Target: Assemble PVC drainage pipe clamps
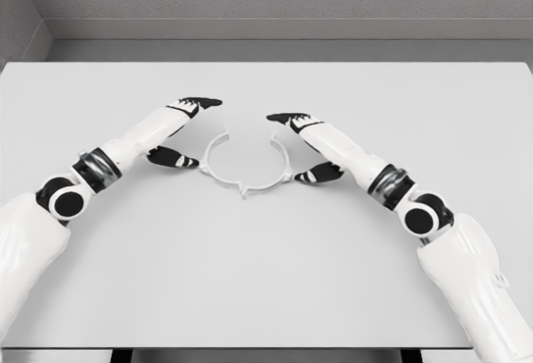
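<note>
Your two white forearms enter at lower corners, angling inward over tabletop (266, 280). Left hand (185, 130) sits just left of clamp ring (246, 163), fingers spread, thumb low near ring's left tab, holding nothing. Right hand (306, 142) mirrors it just right of ring, fingers relaxed, thumb near right tab, nothing grasped. Ring lies flat mid-tabletop between both hands, gap facing away from you.

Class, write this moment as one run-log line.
left hand: open, beside clamp | right hand: open, beside clamp | clamp ring: flat on table, ungrasped
</note>
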